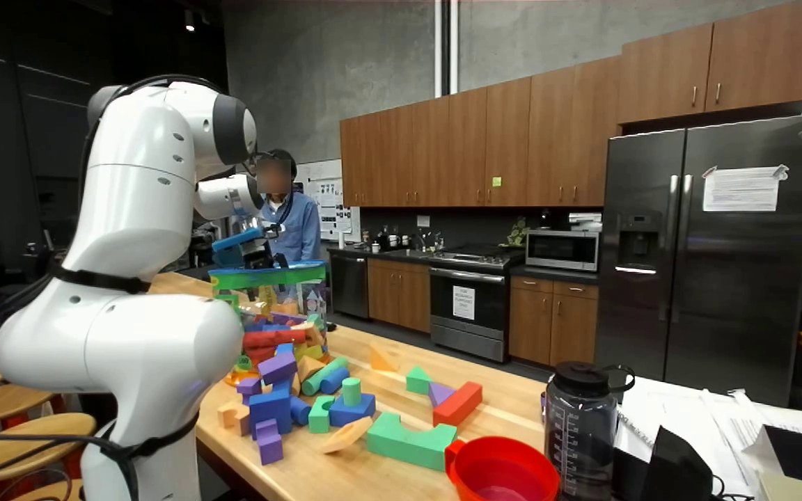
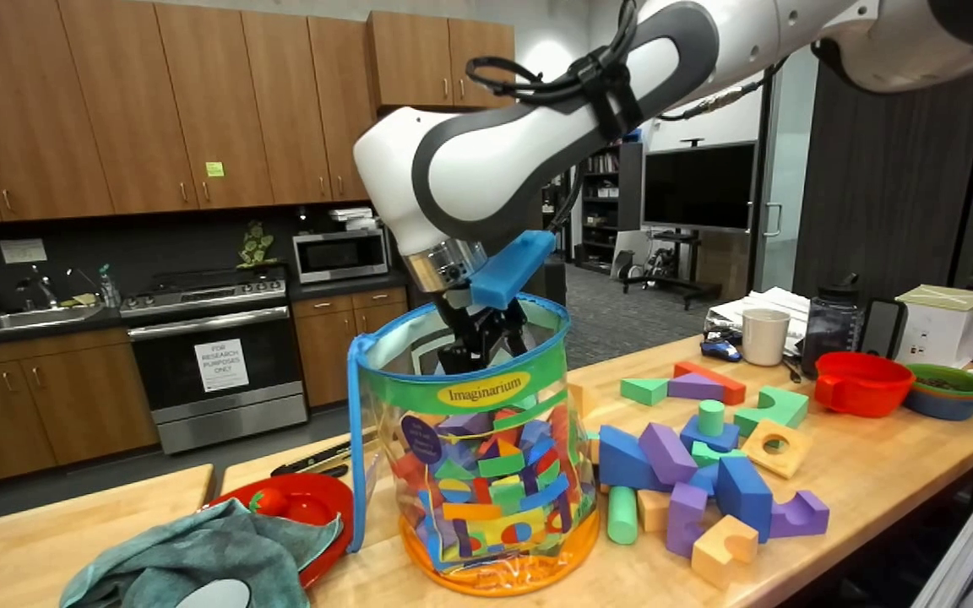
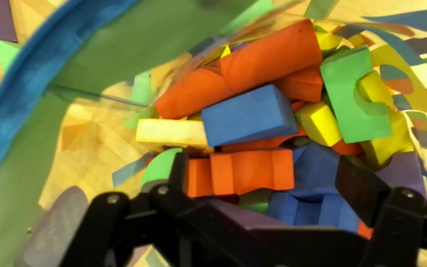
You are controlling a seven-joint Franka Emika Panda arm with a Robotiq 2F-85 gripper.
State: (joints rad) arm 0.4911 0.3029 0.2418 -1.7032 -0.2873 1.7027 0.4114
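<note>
In the clear, blue-rimmed plastic bag [image 2: 410, 397], a creased red cylinder [image 3: 247, 68] and smooth blue cuboid [image 3: 248, 115] lie at the wrist view's upper centre; lower in frame, a notched matte red block [image 3: 252, 172] shows between the widely parted jaws.

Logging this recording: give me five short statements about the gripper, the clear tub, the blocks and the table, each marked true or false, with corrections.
1. The clear tub lies on its side. False: it stands upright.
2. The gripper stands open at the mouth of the clear tub. True.
3. Every block is inside the clear tub. False: several, including a red block, lie on the table.
4. A green cylinder stands on a blue block. True.
5. A bottle stands near the red cup. True.
</note>
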